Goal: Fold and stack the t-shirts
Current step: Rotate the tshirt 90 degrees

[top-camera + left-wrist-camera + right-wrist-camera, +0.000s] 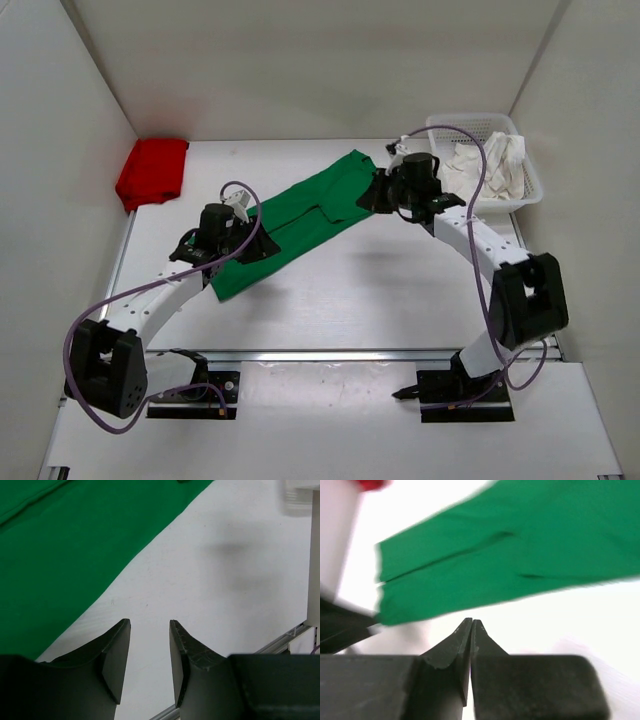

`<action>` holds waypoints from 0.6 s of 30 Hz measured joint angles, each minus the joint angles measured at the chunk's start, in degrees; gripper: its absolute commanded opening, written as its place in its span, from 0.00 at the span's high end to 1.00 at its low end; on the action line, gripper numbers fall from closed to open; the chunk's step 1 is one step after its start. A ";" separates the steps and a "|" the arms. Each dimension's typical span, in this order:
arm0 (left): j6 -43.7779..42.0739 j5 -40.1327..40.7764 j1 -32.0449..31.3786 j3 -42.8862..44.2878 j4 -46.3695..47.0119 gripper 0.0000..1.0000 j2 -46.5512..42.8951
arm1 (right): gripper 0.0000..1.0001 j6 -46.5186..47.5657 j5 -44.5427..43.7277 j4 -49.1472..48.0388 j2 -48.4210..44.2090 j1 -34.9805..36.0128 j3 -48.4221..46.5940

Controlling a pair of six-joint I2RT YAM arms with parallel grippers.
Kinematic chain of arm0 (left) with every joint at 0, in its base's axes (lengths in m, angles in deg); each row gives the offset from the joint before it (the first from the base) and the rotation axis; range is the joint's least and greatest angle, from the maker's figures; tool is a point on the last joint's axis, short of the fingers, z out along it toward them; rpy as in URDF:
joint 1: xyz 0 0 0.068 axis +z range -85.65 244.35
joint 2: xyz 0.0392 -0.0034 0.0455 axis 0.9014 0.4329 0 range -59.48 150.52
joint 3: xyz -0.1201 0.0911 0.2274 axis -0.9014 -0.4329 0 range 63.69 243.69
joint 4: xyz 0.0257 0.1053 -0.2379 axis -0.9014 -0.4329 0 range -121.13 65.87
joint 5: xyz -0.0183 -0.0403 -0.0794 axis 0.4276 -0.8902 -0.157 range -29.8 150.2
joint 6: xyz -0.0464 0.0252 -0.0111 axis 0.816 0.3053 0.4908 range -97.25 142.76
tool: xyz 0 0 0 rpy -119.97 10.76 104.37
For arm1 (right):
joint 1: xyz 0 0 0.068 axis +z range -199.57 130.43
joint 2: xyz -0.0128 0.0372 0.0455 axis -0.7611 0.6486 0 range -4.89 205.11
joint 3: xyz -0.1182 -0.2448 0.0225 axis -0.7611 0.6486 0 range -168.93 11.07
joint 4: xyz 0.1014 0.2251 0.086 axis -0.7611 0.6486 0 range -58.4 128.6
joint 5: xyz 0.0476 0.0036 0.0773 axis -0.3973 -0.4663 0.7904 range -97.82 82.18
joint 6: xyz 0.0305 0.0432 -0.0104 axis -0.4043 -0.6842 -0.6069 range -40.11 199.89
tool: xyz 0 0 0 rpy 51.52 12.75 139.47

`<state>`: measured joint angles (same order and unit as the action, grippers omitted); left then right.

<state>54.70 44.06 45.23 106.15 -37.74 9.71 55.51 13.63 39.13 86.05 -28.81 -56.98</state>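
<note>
Green shirt [300,225]: folded strip, diagonal on the desk [380,290].
Left claw [148,625]: released, empty, beside its edge; shift onto cloth before you pinch.
Right claw [471,622]: clenched, empty.

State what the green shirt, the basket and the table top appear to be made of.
Green shirt: soft matte cloth, likely knit cotton; it lies limp with folds and seams. Basket: probably white plastic; stiff, thin mesh-like walls under a rim. Table top: smooth, hard white board, perhaps laminate or painted; flat, no grain showing.
</note>
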 measured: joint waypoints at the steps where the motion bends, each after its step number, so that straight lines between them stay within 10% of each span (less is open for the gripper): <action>1: -0.07 0.00 -0.02 -0.11 0.04 0.52 0.02 | 1.00 -0.11 0.07 -1.38 0.26 -1.79 1.62; 11: -0.55 -0.87 -0.13 -1.49 0.20 0.53 0.04 | 1.00 -0.70 -0.50 -1.31 18.49 -11.15 3.50; 18: -0.39 -1.27 -0.28 -1.49 1.31 0.53 1.25 | 1.00 -0.20 0.07 2.25 31.89 -10.47 -15.28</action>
<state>54.31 42.79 44.95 104.66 -36.43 10.96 55.31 13.70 41.38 117.94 -39.28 -72.26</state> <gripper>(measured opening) 0.469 0.005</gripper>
